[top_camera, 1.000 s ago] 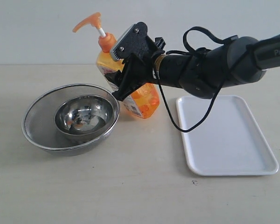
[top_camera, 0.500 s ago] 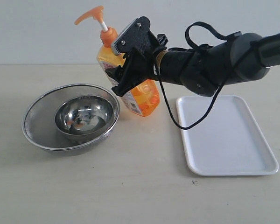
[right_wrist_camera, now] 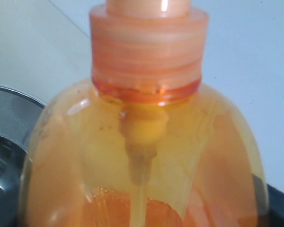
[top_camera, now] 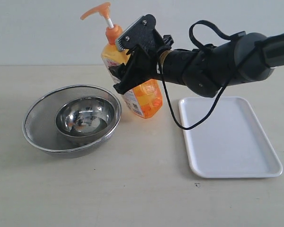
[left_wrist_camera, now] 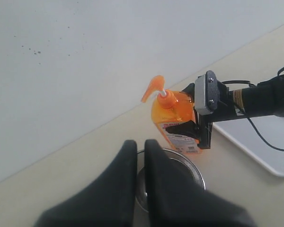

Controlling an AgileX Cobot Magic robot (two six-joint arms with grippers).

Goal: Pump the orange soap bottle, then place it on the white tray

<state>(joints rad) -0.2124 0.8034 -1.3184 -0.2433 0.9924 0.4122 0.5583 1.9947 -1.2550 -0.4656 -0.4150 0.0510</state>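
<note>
My left gripper (left_wrist_camera: 139, 142) is hovering with its fingers pressed together. A steel bowl (top_camera: 84, 117) is sitting inside a mesh strainer (top_camera: 38, 127). At the strainer's 2 o'clock the soap bottle (top_camera: 149, 97) is leaning, its pump pointing toward 11 o'clock. My right gripper (top_camera: 118, 68) is pinching the bottle's body below the neck. The tray (top_camera: 236, 151) is lying at the bottle's 4 o'clock, apart from it.

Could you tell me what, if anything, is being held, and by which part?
The right gripper holds the orange soap bottle by its upper body, just below the neck.
</note>
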